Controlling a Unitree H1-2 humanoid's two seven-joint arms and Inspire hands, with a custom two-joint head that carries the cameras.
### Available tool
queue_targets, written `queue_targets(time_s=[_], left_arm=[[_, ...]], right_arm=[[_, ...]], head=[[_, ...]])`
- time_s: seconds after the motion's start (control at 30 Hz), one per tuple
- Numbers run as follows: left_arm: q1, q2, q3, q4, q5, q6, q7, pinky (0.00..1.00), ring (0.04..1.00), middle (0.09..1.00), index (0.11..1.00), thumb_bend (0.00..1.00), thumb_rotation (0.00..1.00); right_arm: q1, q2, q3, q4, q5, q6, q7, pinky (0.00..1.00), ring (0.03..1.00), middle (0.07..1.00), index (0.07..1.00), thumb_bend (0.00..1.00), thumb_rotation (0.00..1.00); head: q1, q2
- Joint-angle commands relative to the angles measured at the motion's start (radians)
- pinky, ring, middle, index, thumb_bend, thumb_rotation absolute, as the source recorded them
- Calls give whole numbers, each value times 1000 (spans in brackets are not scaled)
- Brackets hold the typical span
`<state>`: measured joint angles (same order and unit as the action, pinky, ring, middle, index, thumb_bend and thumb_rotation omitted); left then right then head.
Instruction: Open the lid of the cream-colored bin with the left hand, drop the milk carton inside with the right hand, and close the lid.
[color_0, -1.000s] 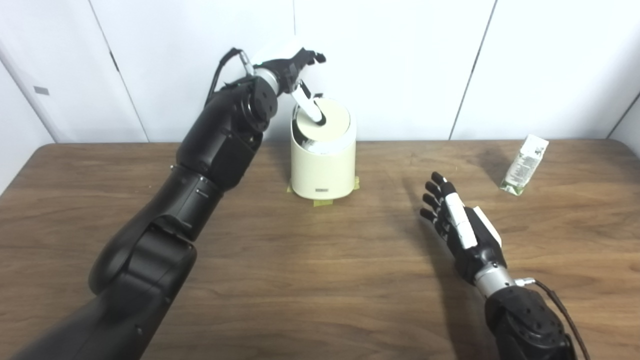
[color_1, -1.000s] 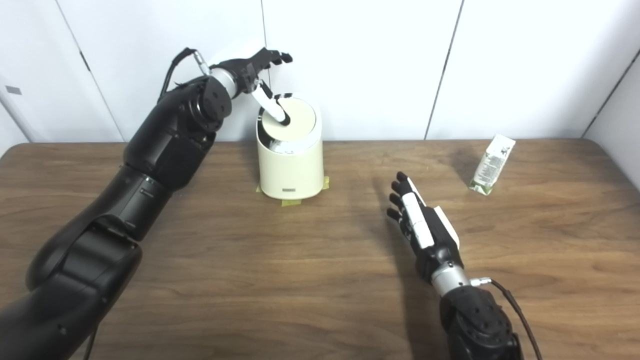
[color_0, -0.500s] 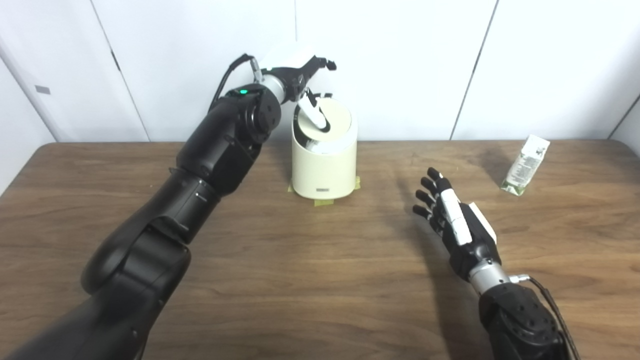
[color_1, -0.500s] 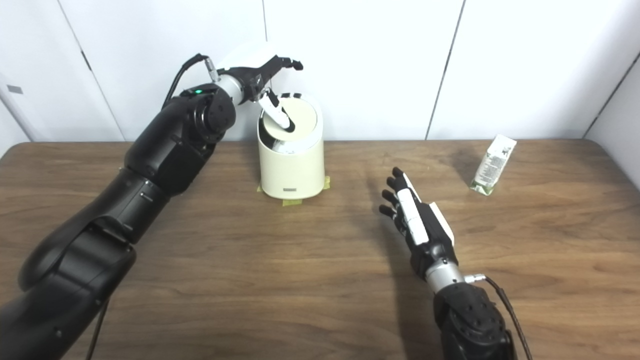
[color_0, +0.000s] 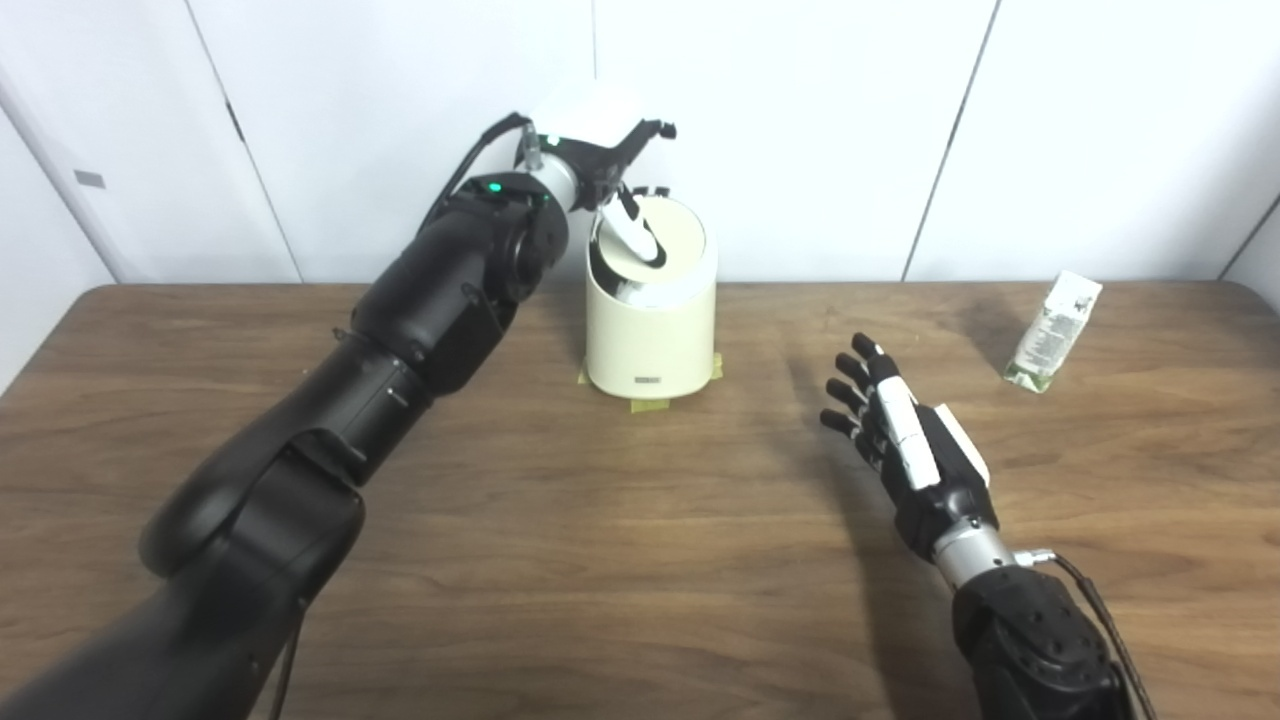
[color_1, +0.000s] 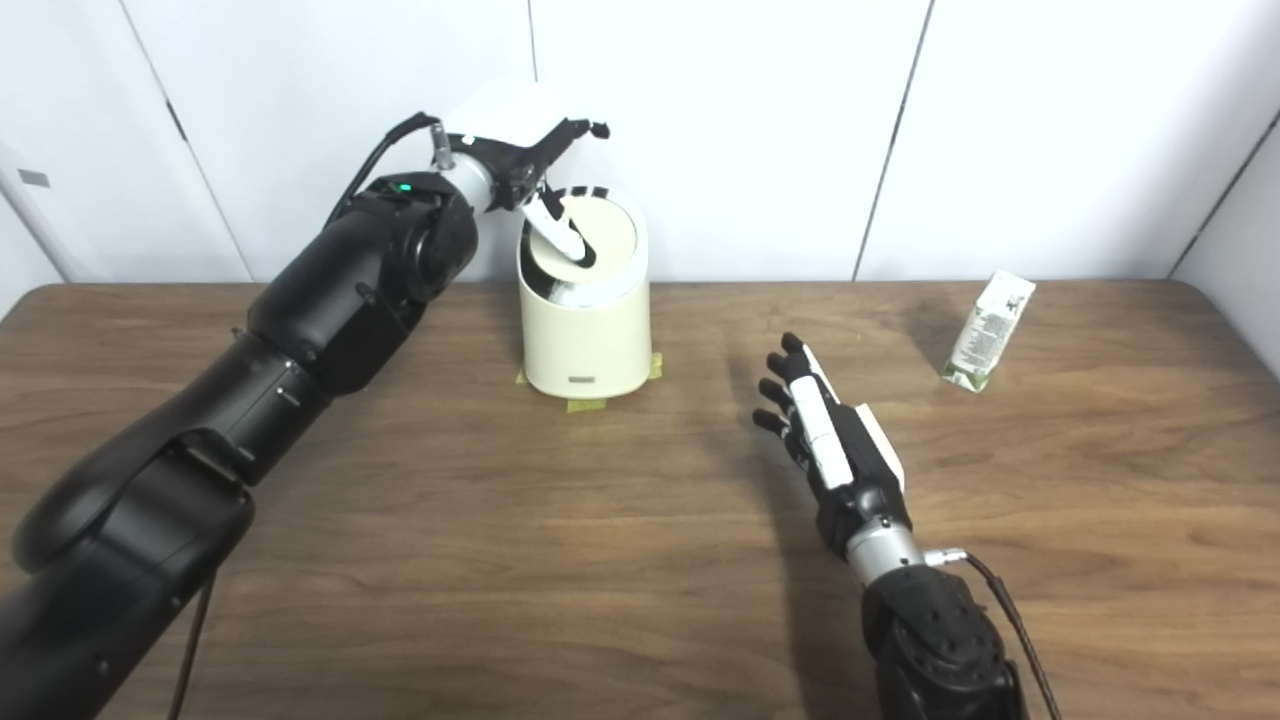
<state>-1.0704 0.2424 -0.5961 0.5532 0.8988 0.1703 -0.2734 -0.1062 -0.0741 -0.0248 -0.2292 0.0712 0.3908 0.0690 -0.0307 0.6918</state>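
At the far right of the wooden table (color_0: 600, 560), near the back edge, the milk carton (color_0: 1052, 331) stands on its base but leans, its long axis tilted so the top points up and away to the right; it is a slim white box printed in green, well apart from both hands. The cream-colored bin (color_0: 650, 320) is a smooth round cylinder set on yellow tape marks (color_0: 645, 404) near the white panel wall (color_0: 800, 120). Its round lid (color_0: 665, 235) is tipped down at the left, opening a dark gap there; something pale shows inside, but what it is cannot be made out. The left hand (color_0: 605, 160) is above the bin, fingers spread, holding nothing, with one white finger (color_0: 632, 232) pressed down on the lid. The right hand (color_1: 825, 440) is open over the table's middle, fingers straight and apart, empty, pointing away toward the wall.
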Motion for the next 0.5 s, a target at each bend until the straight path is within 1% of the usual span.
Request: queue_targets(time_s=[0.0, 0.13, 0.23, 0.33, 0.37, 0.4, 0.43, 0.47], left_arm=[[-26, -7, -22, -4, 32, 0, -9, 872, 921, 908, 892, 977, 78], [-18, -10, -25, -2, 31, 1, -25, 881, 921, 912, 894, 980, 75], [-19, -11, 14, -13, -9, 13, -31, 855, 912, 903, 883, 961, 63], [-26, -17, 90, -44, -81, 68, -74, 844, 919, 911, 875, 935, 44], [-31, -14, 131, -69, -121, 100, -101, 842, 922, 914, 874, 929, 38], [-34, -8, 170, -95, -161, 126, -128, 825, 909, 916, 868, 920, 23], [-36, -3, 196, -113, -187, 143, -146, 806, 881, 892, 858, 912, 13], [-38, 5, 237, -138, -231, 172, -172, 798, 868, 880, 854, 909, 10]], right_arm=[[-41, 2, -1, -32, -2, -27, -6, 877, 935, 963, 981, 674, 941], [-39, 4, 0, -41, -6, -23, -8, 874, 936, 961, 979, 673, 944], [-41, 5, -1, -45, -13, -20, -14, 868, 931, 956, 971, 671, 941], [-43, 4, -3, -44, -8, -21, -13, 873, 937, 960, 977, 662, 943], [-44, 6, -5, -44, -6, -21, -14, 875, 938, 961, 979, 660, 944], [-44, 8, -6, -45, -5, -20, -17, 880, 940, 963, 979, 659, 942], [-44, 10, -7, -45, -4, -19, -18, 880, 940, 962, 978, 663, 939], [-45, 11, -9, -46, -5, -18, -20, 880, 940, 962, 977, 665, 938]], head=[[-4, 0], [-7, 6], [-9, 7], [-12, 8], [-20, 9], [-21, 10], [-21, 10], [-21, 11]])
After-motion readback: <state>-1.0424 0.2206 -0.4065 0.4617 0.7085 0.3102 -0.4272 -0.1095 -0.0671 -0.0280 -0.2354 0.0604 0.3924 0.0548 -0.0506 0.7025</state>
